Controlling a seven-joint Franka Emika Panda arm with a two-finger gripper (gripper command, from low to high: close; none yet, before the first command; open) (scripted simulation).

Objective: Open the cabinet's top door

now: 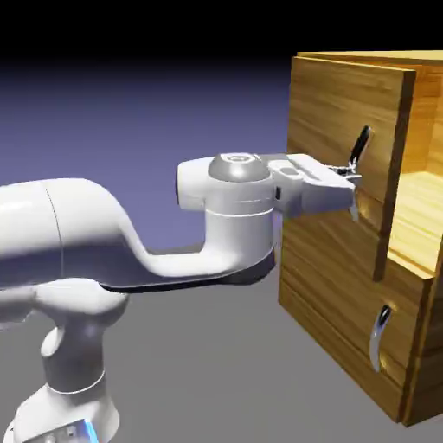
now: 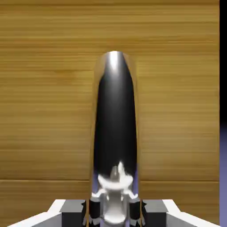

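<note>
I have the gripper (image 1: 353, 171) closed on the curved handle (image 1: 360, 147) of the top door (image 1: 346, 112), which is the upper front panel of the cabinet (image 1: 420, 346), its handle nearer the edge by the opening. The door already stands ajar, so I judge this to be the pulling step. I'd draw back smoothly toward the arm (image 1: 86, 229), then curve with the door's swing, letting the wrist turn so the fingers stay square to the handle. A straight tug could lever them off that smooth, tapering metal, and squeezing while twisting might do the same. From the exterior view I get the gap and the pale shelf (image 1: 420, 212) inside, plus the lower door (image 1: 346, 285) sitting closed; the hand view gives me none of that. What it does give me is the grip: one fingertip each side of the handle, near the bottom of the picture, which the exterior view shows too small to check.
</note>
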